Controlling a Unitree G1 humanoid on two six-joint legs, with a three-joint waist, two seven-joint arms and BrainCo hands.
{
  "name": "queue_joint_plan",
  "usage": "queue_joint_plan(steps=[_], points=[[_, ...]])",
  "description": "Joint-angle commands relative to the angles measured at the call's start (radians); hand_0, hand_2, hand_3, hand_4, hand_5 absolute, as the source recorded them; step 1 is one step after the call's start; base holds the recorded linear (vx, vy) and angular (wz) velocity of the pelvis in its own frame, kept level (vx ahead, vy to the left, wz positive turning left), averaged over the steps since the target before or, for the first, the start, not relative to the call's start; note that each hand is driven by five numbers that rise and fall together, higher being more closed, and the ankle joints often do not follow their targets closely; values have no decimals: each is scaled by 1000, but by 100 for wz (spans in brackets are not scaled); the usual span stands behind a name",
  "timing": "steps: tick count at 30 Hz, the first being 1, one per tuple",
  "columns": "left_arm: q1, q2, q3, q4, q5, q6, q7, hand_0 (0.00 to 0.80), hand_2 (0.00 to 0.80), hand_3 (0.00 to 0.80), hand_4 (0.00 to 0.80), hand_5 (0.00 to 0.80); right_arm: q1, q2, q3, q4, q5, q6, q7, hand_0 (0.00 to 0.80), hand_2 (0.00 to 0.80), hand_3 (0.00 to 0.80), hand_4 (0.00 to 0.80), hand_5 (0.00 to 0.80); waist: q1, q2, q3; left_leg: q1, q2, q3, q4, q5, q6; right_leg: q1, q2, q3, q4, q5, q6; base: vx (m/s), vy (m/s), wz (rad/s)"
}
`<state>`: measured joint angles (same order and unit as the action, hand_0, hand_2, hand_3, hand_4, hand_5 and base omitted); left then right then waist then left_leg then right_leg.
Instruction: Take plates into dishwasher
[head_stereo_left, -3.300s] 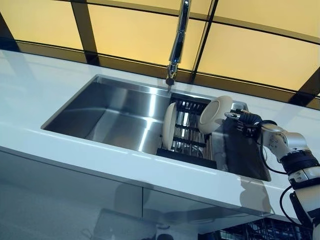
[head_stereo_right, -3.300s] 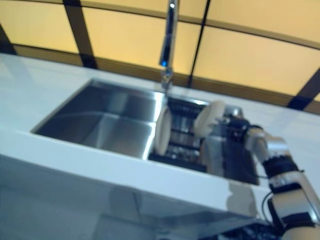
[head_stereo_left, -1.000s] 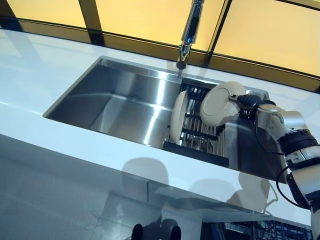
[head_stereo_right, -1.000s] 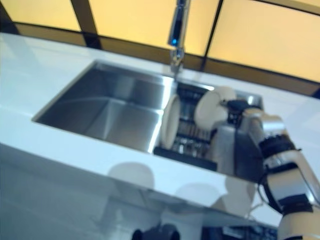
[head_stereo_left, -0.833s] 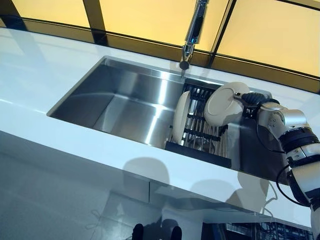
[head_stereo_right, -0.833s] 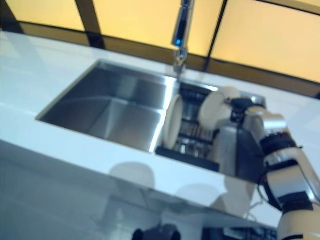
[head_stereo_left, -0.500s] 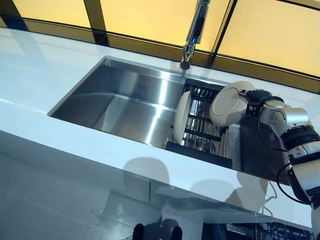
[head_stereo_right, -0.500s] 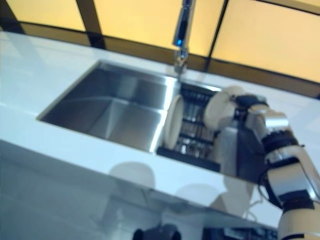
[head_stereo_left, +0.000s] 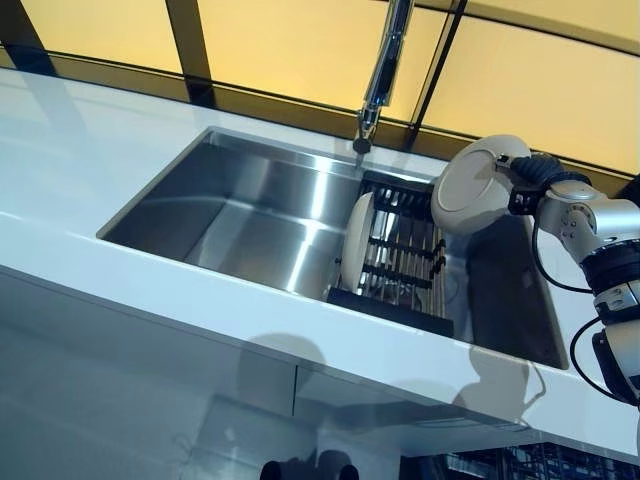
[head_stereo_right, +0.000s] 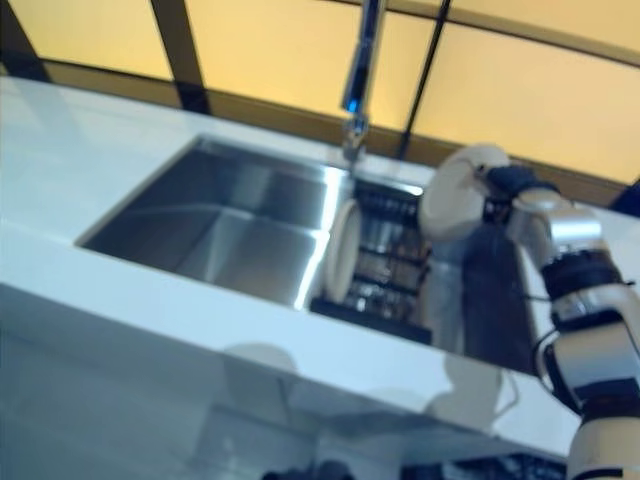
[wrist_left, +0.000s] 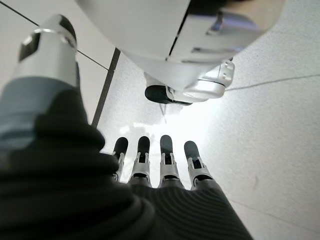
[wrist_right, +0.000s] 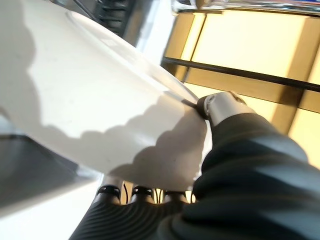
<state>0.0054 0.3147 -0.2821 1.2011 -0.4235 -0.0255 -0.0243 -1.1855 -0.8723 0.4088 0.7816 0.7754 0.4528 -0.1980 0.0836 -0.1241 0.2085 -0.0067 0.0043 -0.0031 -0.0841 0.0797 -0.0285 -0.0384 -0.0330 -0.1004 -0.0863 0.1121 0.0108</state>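
Pinching a plate (head_stereo_left: 473, 186) by its rim, the right hand (head_stereo_left: 533, 180) holds it on edge above the rack (head_stereo_left: 400, 262), where another plate (head_stereo_left: 355, 240) stands upright.

We take the sink (head_stereo_left: 240, 215) as our landmark: a deep steel basin sunk in a white counter (head_stereo_left: 70, 160) that runs out to both sides of it and along its near edge. Behind the sink a chrome tap (head_stereo_left: 382, 75) rises, its spout hanging over the back rim. Past the tap we see tall window panes (head_stereo_left: 280, 45) glowing amber, split by dark frames (head_stereo_left: 190, 50). Below the counter's near edge, a glossy grey cabinet front (head_stereo_left: 140, 400) reflects light. Pale speckled floor (wrist_left: 280, 125) shows in the left wrist view.
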Motion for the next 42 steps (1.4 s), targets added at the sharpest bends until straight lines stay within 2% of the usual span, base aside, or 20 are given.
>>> queue_joint_plan(steps=[1, 15, 24, 42], points=[[1, 9, -28, 64, 30, 11, 20, 0, 0, 0, 0, 0, -150, -80, 93, -13, -4, -70, 0, 800, 800, 800, 800, 800, -9, -23, -93, 29, 5, -1, -3, -48, -17, 52, -38, 6, -1, 3, 98, -5, 60, -5], [-27, 4, -27, 80, 60, 32, 27, 0, 0, 0, 0, 0, -168, -112, 103, 6, 14, -51, 38, 800, 800, 800, 800, 800, -47, -34, -146, 76, -4, 29, -3, -76, 0, 69, -43, 53, 6, 14, 110, -10, 52, -12], [-56, 18, -18, 86, 77, 47, 37, 0, 0, 0, 0, 0, -165, -175, 128, 18, -51, -31, 145, 800, 800, 800, 800, 800, -87, -34, -159, 100, -6, 62, -3, -90, 13, 56, -46, 95, 22, 29, 123, -12, 30, -14], [-72, 37, 2, 85, 126, 69, 11, 0, 0, 0, 0, 0, 57, -317, 32, -46, -148, -35, 324, 800, 800, 800, 800, 800, -164, -23, -164, 114, -3, 114, -3, -107, 24, 21, -30, 152, 39, 36, 130, 7, -13, -13]])
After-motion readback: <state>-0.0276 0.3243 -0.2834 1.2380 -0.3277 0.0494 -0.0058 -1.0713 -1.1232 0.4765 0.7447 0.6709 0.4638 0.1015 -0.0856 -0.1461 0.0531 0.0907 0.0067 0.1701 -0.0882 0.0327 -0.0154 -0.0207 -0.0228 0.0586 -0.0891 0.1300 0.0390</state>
